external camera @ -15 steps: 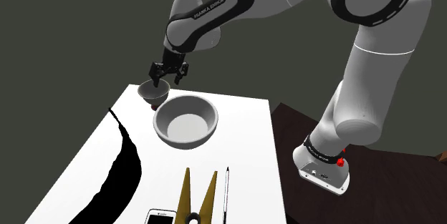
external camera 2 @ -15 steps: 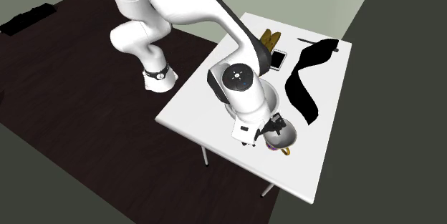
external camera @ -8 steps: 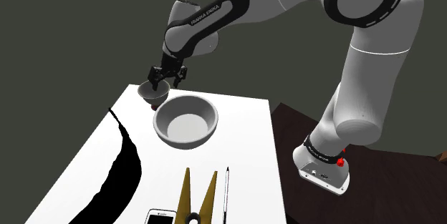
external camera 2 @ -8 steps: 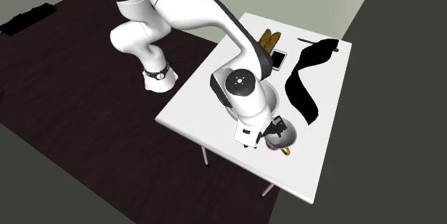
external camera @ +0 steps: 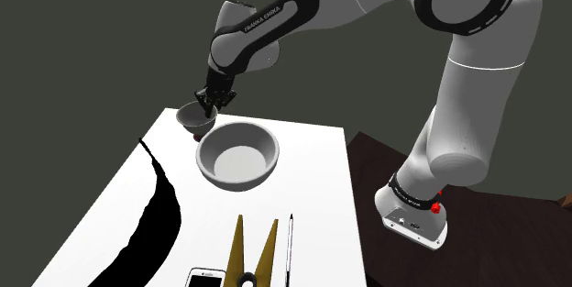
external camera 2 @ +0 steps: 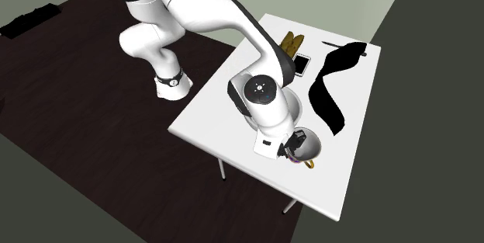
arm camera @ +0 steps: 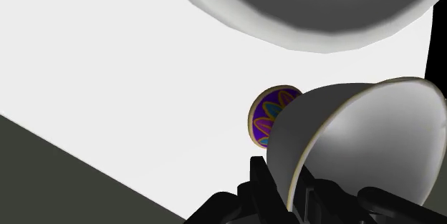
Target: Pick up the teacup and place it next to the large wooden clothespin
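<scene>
Reaching from 4 o'clock toward 10 o'clock in the shoulder view, the white arm (external camera: 458,83) extends over a white table (external camera: 312,180).

A long, curved black strip (external camera: 156,216) lies on the table along the 8 o'clock side.

A plain grey bowl (external camera: 238,154) stands upright at mid-table, mouth up.

The large wooden clothespin (external camera: 252,253) lies flat at 6 o'clock of the bowl. Its long axis runs 12 to 6, with the two legs splayed toward 12 and the joined end at 6.

A slim dark pen (external camera: 291,248) lies just beside the clothespin at 3 o'clock, parallel to it. A phone (external camera: 205,279) lies at 7 o'clock of the clothespin, cut off by the picture's edge.

The teacup (external camera: 194,118), rendered grey, is at the table's far corner, at 11 o'clock of the bowl and just beside its rim. It is well apart from the clothespin. Its axis is upright and its mouth faces 12. In the wrist view a purple patterned foot (arm camera: 268,115) shows below the cup wall; whether it touches the table cannot be confirmed. In the second exterior view a yellowish handle (external camera 2: 311,164) points to 6 o'clock.

The gripper (external camera: 212,102) is closed on the teacup's rim. In the wrist view the fingers (arm camera: 261,179) pinch the cup wall, one outside and one inside.
</scene>
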Action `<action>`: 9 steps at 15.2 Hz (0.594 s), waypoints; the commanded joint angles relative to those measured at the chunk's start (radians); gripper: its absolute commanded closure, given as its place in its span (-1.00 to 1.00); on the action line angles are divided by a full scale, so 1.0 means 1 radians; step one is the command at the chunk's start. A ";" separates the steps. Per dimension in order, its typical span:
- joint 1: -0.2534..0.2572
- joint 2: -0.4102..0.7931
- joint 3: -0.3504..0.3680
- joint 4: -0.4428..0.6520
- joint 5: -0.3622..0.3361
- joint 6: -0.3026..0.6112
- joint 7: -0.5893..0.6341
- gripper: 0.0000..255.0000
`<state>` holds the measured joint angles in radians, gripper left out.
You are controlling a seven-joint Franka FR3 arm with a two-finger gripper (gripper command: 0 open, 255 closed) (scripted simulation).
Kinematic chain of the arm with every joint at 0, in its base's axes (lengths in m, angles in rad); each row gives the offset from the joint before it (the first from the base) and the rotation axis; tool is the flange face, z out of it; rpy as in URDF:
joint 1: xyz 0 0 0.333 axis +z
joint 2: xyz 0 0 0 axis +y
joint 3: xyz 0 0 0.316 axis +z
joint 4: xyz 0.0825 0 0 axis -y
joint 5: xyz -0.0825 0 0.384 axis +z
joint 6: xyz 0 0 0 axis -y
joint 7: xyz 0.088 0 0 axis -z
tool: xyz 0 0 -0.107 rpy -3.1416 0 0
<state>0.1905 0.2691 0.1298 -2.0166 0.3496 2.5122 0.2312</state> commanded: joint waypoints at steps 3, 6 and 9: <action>0.000 0.000 0.000 0.000 0.000 0.000 0.000 1.00; 0.000 0.000 0.000 0.000 0.000 0.000 0.000 1.00; 0.001 -0.023 -0.003 0.011 -0.009 -0.033 0.013 1.00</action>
<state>0.1912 0.2553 0.1276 -2.0065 0.3428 2.4888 0.2410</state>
